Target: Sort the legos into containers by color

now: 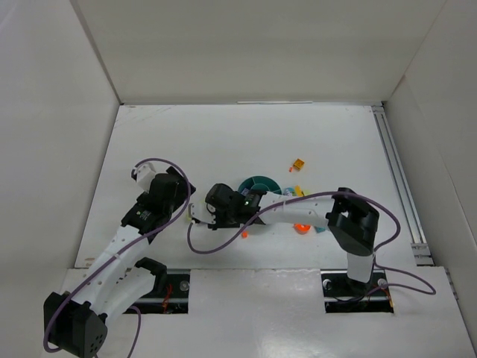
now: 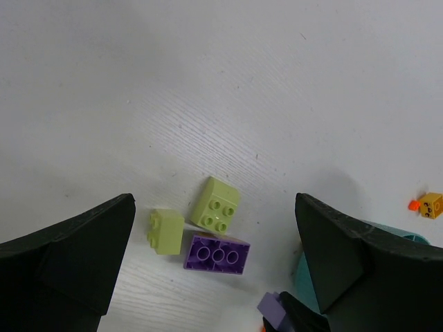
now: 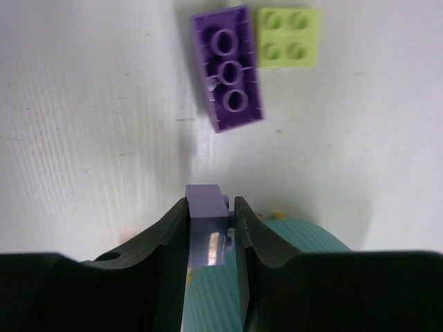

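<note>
My right gripper (image 3: pixel 211 207) is shut on a small purple lego (image 3: pixel 206 200), held just above the table at the rim of the teal dish (image 3: pixel 304 238). Ahead of it lie an upturned larger purple lego (image 3: pixel 227 68) and a yellow-green lego (image 3: pixel 288 36). My left gripper (image 2: pixel 213 207) is open wide above the same group: two yellow-green legos (image 2: pixel 216 204) (image 2: pixel 166 231) and the purple one (image 2: pixel 217 254). In the top view the right gripper (image 1: pixel 211 203) is left of the dish (image 1: pixel 259 183), and the left gripper (image 1: pixel 181 195) faces it.
An orange lego (image 1: pixel 299 164) lies beyond the dish, also in the left wrist view (image 2: pixel 431 205). Yellow and teal legos (image 1: pixel 298 192) sit right of the dish. Orange pieces (image 1: pixel 301 227) (image 1: pixel 244 234) lie by the right arm. White walls surround the table.
</note>
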`<state>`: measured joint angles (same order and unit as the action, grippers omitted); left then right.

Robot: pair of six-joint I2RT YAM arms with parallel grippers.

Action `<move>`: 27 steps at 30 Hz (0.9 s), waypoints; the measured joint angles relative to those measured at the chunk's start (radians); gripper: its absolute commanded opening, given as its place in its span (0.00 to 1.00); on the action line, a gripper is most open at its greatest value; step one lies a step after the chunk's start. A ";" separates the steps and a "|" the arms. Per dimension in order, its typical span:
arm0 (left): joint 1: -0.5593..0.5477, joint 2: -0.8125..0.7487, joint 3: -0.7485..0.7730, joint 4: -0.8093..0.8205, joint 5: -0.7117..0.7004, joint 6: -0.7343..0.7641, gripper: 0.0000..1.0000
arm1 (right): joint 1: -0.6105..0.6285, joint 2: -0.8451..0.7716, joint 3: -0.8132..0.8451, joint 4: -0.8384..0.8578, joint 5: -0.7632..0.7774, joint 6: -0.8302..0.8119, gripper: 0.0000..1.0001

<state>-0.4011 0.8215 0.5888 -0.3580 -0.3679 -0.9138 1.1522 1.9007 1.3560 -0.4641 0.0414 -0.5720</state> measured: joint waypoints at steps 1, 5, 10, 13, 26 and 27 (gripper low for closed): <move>0.000 0.000 0.000 0.004 0.005 0.004 1.00 | 0.000 -0.023 0.000 0.000 0.007 0.000 0.21; 0.000 0.001 -0.003 0.031 0.047 0.027 1.00 | -0.007 -0.111 0.009 0.000 0.053 -0.005 0.21; 0.000 0.028 -0.013 0.075 0.107 0.068 1.00 | -0.068 -0.159 0.035 0.000 0.092 -0.008 0.21; 0.000 0.052 -0.020 0.093 0.132 0.086 1.00 | -0.130 -0.161 0.035 -0.005 0.111 -0.009 0.21; -0.038 0.120 -0.046 0.151 0.214 0.145 1.00 | -0.228 -0.161 0.035 -0.008 0.146 -0.020 0.34; -0.039 0.120 -0.049 0.154 0.219 0.147 1.00 | -0.228 -0.161 0.035 -0.008 0.144 -0.021 0.34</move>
<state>-0.4397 0.9417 0.5400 -0.2039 -0.1493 -0.7666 0.9241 1.7401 1.3911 -0.4717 0.1852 -0.5926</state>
